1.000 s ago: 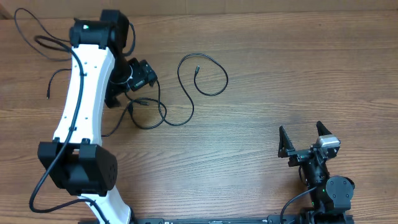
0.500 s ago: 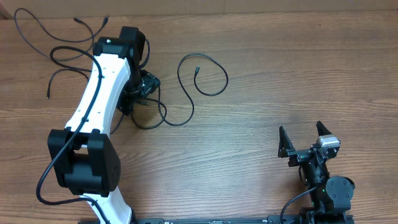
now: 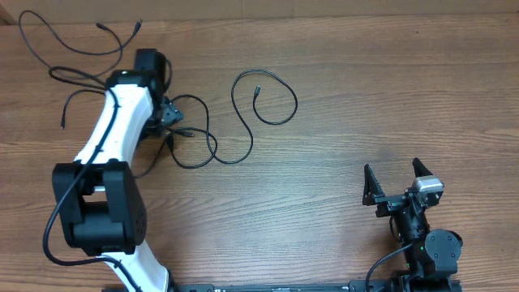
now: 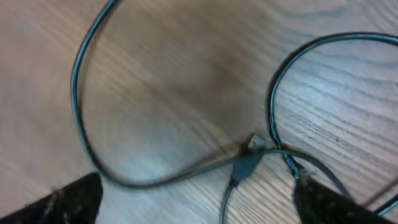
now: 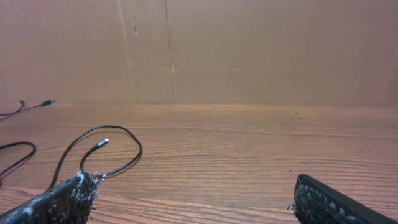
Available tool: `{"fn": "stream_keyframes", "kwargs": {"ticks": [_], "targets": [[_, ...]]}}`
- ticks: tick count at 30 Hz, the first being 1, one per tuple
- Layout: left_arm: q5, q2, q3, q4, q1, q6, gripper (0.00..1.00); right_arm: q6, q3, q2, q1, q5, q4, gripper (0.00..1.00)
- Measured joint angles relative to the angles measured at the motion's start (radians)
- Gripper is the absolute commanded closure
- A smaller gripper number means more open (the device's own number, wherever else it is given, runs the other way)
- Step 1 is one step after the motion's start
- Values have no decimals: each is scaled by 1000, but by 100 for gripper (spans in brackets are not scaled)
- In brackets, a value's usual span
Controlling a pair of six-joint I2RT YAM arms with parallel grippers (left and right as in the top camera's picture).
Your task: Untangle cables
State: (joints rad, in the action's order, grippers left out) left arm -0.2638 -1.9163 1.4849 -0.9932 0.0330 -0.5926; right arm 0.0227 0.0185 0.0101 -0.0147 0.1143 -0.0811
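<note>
Several thin black cables lie on the wooden table. One curls in an open loop with its plug end (image 3: 257, 89) at the middle. It runs down into a crossed tangle (image 3: 195, 156) beside my left gripper (image 3: 166, 115). In the left wrist view a cable plug (image 4: 249, 158) lies on the wood where strands cross. It sits between the wide-open fingers of my left gripper (image 4: 199, 208), which grips nothing. More cables (image 3: 101, 26) spread over the far left corner. My right gripper (image 3: 397, 180) stands open and empty at the near right, and its wrist view shows the loop's plug (image 5: 102, 143) far ahead.
The left arm's white links (image 3: 109, 142) cover part of the left-hand strands. A brown cardboard wall (image 5: 199, 50) closes the table's far edge. Bare wood (image 3: 381, 97) lies between the loop and the right arm.
My left arm has swung and its gripper has shifted slightly left and nearer, low over the tangle. A small cable loop now shows beside it. The right arm has not moved.
</note>
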Motion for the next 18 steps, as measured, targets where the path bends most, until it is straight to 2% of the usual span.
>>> {"fn": "stream_keyframes", "kwargs": {"ticks": [3,5,8,12,17,18], "targets": [[113,0,-13,59,50,246,3,0,0,0,0,0,0,0],[167,0,-37,82,60,385,2,0,0,0,0,0,-1,0],[224,0,-110,140,58,517,0,0,0,0,0,0,-2,0],[257,0,-231,247,47,607,4,0,0,0,0,0,0,0],[249,1,-307,329,45,642,16,0,0,0,0,0,0,0],[250,2,-308,335,45,645,21,0,0,0,0,0,0,0]]}}
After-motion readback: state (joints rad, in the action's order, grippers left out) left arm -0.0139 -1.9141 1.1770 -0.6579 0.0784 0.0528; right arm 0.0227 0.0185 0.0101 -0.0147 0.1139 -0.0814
